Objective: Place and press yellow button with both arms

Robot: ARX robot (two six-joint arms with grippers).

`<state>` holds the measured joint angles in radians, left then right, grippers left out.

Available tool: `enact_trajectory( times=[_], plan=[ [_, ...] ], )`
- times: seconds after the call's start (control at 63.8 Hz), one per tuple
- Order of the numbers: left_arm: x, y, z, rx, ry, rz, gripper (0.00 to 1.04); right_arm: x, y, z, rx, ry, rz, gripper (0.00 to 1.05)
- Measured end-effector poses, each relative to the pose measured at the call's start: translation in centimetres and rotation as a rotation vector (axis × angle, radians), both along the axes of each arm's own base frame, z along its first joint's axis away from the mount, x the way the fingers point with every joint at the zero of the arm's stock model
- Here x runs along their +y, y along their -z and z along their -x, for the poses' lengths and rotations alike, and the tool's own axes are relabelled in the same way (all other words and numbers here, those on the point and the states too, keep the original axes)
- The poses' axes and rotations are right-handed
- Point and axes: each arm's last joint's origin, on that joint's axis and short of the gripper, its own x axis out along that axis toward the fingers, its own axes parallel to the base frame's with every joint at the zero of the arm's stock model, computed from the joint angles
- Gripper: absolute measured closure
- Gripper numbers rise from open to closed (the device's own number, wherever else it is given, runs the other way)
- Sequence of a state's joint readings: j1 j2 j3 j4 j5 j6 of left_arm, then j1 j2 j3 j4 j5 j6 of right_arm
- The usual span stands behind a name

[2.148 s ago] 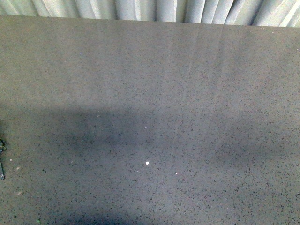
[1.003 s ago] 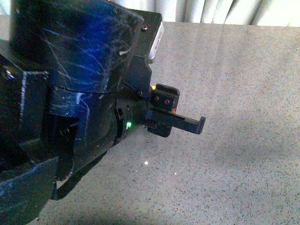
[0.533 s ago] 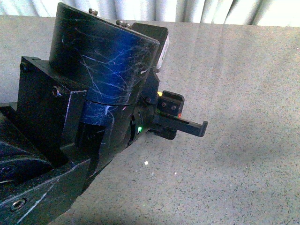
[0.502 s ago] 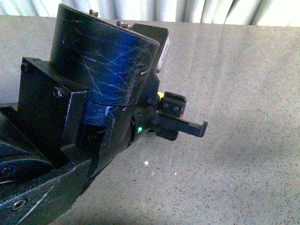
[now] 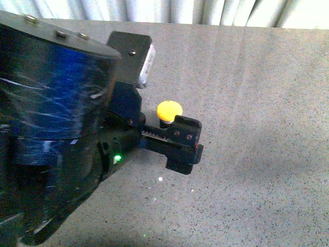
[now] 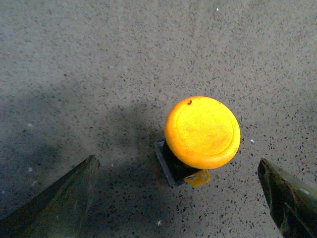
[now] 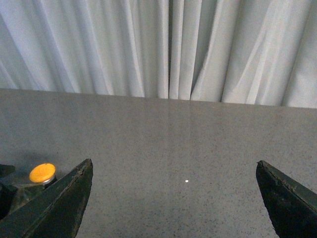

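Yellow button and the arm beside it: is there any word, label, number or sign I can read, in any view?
None: no readable text in any view.
yellow button: plain cap, one small dark speck near the rim, no lettering.
left arm: scratched glossy dark blue casing, a green light, no label.
table and curtain: unmarked.

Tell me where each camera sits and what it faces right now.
Front: on the body, facing across the table; left arm fills its left side, button beyond it.
Left wrist: looks down on the button, between open left fingers.
Right wrist: faces curtains across the table; open right fingers show.
Shared: all three show the button.
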<state>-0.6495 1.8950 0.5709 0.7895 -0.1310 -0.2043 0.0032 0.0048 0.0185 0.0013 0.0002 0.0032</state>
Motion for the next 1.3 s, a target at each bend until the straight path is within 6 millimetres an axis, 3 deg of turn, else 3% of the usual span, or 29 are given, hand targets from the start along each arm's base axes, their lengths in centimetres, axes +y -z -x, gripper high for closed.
enact_trajectory(
  times=[0.408,0.533,0.627,0.737,0.768,0.8,0.831,0.862,1.082,1.301],
  plan=[
    [6.4,-5.6,4.3,-0.096,-0.055,0.103,0.11,0.0,0.0,0.0,0.000,0.000,0.000,0.09],
    [10.2,-7.6,6.6,-0.468,-0.399,0.050,0.34,0.0,0.0,0.0,0.000,0.000,0.000,0.09],
    [12.8,-7.6,8.9,-0.491,-0.451,0.013,0.52,0.0,0.0,0.0,0.000,0.002,0.000,0.09],
    [14.2,-7.8,11.7,-0.484,-0.436,-0.008,0.75,0.0,0.0,0.0,0.012,0.000,-0.001,0.09],
    [14.5,-8.1,12.1,-0.502,-0.436,0.003,0.81,0.0,0.0,0.0,0.111,-0.001,-0.017,0.09],
    [15.0,-8.6,12.6,-0.530,-0.445,0.018,0.89,0.0,-0.2,-0.2,0.353,0.017,-0.033,0.09],
    [15.4,-8.8,12.9,-0.552,-0.443,0.032,0.99,0.1,-0.6,-0.8,0.541,0.039,-0.032,0.09],
    [15.6,-8.9,13.0,-0.553,-0.440,0.034,1.04,0.2,-0.9,-1.4,0.590,0.047,-0.023,0.09],
    [16.6,-8.9,13.4,-0.557,-0.447,0.028,1.03,2.2,-4.5,-7.3,0.579,-0.017,0.027,0.09],
    [18.0,-8.6,14.1,-0.537,-0.447,0.018,1.03,6.8,-4.2,-13.7,0.695,-0.139,0.081,0.09]
  ],
)
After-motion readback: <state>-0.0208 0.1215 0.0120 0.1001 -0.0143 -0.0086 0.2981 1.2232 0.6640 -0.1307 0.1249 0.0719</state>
